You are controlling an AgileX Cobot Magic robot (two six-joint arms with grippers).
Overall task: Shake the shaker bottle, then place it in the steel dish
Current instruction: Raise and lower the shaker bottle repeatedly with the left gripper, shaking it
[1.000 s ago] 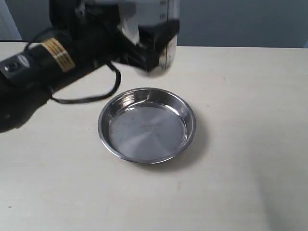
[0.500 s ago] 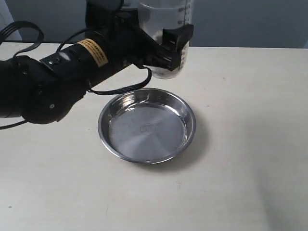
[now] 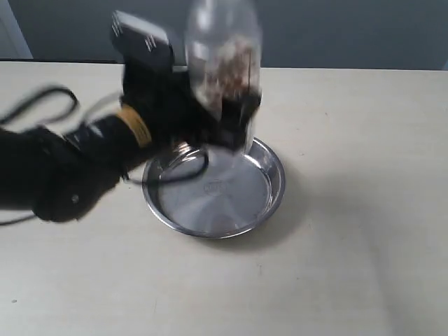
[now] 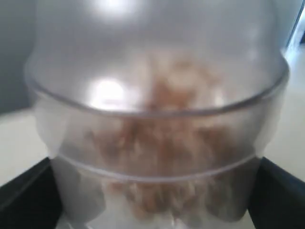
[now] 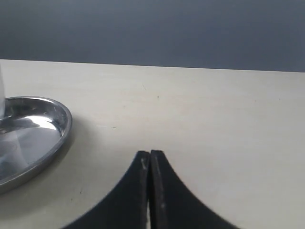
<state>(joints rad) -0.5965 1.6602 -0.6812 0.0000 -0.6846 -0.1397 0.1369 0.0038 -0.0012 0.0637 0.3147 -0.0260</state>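
the left gripper (image 3: 231,122) is clamped on the bottle (image 3: 222,63). its black fingers (image 4: 281,195) sit on both sides of the bottle's lower part, and the bottle fills the space between them. the bottle is clear and frosted, with a round shoulder. brown bits (image 3: 229,70) are spread through the middle of it, not lying flat at the bottom. the bottle stands almost upright, over the back edge of the dish (image 3: 277,183). it is blurry in the exterior view, so it is not clear if its bottom touches the dish.

the left arm (image 3: 77,168) is black with a yellow label (image 3: 133,126). it reaches in from the left side and covers part of the dish's left rim. a thin black cable (image 3: 183,175) hangs from it across the dish.

the dish is round, shiny and shallow. it sits on the pale table (image 3: 350,266).

the right gripper (image 5: 150,191) is apart from the bottle. its two black fingers are pressed together, tip to tip. the dish's rim shows off to one side of it. a grey-blue wall (image 5: 152,28) stands behind the table.
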